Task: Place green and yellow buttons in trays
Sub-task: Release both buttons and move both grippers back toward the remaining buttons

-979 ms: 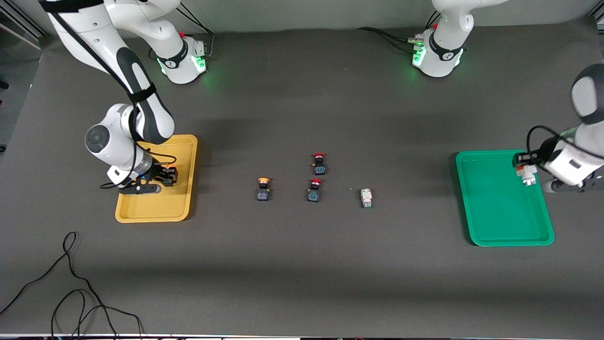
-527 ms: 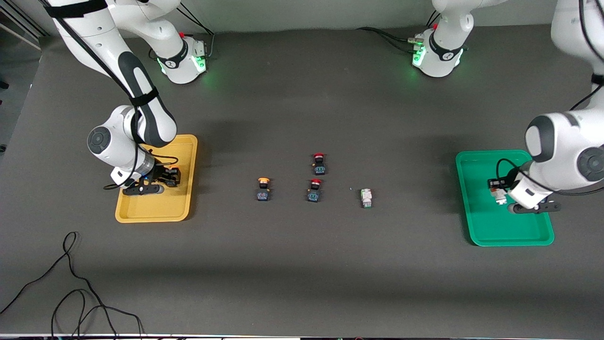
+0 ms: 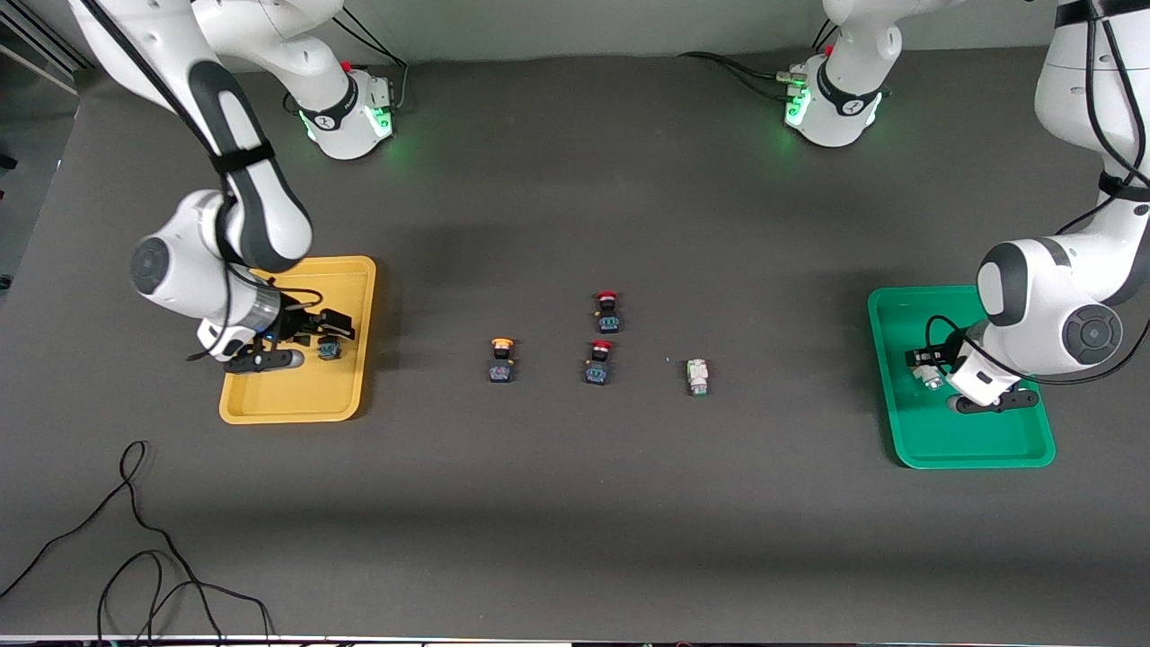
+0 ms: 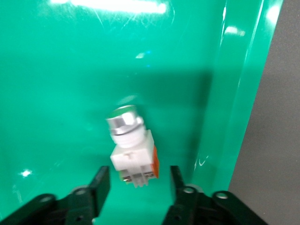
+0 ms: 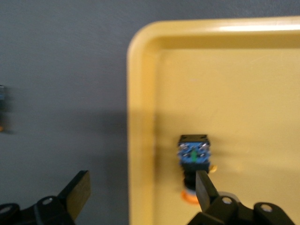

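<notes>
The table [image 3: 575, 503] carries a yellow tray [image 3: 346, 395] at the right arm's end and a green tray [image 3: 988, 445] at the left arm's end.

The right gripper [image 3: 328, 339] is over the yellow tray, fingers spread and released. A yellow button [image 5: 193, 161] lies in that tray near its rim, free of the fingers.

The left gripper [image 3: 925, 367] is over the green tray, fingers spread. A green button [image 4: 131, 145] lies on that tray's floor between the fingers, touching neither.

Between the trays on the table lie a second yellow button [image 3: 501, 359], two red buttons [image 3: 607, 312] [image 3: 599, 362], and a second green button [image 3: 697, 376].
</notes>
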Controlling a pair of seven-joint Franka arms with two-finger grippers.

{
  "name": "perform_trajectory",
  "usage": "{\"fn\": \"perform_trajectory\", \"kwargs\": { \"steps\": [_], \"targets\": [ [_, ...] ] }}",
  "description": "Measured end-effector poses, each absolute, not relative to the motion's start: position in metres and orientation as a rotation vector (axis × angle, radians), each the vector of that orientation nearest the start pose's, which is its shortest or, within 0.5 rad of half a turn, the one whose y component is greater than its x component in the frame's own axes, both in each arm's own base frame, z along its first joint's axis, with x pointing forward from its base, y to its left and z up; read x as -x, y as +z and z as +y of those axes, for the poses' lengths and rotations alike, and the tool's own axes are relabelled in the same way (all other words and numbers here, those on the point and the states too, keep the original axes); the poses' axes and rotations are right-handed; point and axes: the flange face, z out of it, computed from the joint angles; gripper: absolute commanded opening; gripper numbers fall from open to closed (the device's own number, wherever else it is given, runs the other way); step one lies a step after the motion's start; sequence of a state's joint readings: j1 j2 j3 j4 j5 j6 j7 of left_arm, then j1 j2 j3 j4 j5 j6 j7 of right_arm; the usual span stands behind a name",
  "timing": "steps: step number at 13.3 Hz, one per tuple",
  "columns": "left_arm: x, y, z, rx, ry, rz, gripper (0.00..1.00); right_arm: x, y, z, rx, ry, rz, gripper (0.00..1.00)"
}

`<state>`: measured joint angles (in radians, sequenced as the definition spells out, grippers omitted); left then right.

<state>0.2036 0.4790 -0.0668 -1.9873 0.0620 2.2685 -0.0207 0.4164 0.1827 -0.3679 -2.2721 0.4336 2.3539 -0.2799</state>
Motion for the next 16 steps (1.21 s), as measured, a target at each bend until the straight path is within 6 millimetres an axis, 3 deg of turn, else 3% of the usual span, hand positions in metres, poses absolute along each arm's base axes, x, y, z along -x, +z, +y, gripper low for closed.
{"fn": "perform_trajectory", "kwargs": {
  "steps": [2, 3, 4, 6, 8, 9, 10, 12, 14, 16],
  "targets": [
    [-0.59, 0.222, 0.085, 3.119, 0.28, -0.188, 0.99, -0.528, 0.311, 0.032, 2.874, 0.074, 0.017, 1.0],
    [-0.595, 0.241, 0.089, 3.116, 0.28, -0.197, 0.98, -0.531, 0.327, 0.034, 2.873, 0.093, 0.035, 1.0],
    [-0.602, 0.27, 0.095, 3.11, 0.291, -0.206, 0.98, -0.537, 0.345, 0.037, 2.881, 0.124, 0.061, 1.0],
    [-0.615, 0.348, 0.104, 3.099, 0.306, -0.224, 0.98, -0.551, 0.383, 0.051, 2.9, 0.174, 0.128, 1.0],
    [-0.623, 0.427, 0.106, 3.096, 0.266, -0.215, 0.98, -0.561, 0.417, 0.083, 2.904, 0.189, 0.182, 1.0],
    [-0.626, 0.452, 0.104, 3.099, 0.238, -0.194, 0.98, -0.564, 0.427, 0.103, 2.906, 0.192, 0.211, 1.0],
    [-0.628, 0.466, 0.1, 3.103, 0.214, -0.171, 0.98, -0.567, 0.43, 0.124, 2.909, 0.196, 0.241, 1.0],
    [-0.633, 0.47, 0.077, 3.125, 0.197, -0.11, 0.98, -0.572, 0.42, 0.168, 2.921, 0.235, 0.303, 1.0],
    [-0.641, 0.463, 0.031, 3.174, 0.181, -0.041, 0.98, -0.577, 0.399, 0.211, 2.965, 0.271, 0.344, 1.0],
    [-0.65, 0.452, -0.027, 3.193, 0.14, -0.042, 0.98, -0.579, 0.372, 0.251, 3.008, 0.295, 0.353, 1.0]
  ]
}}
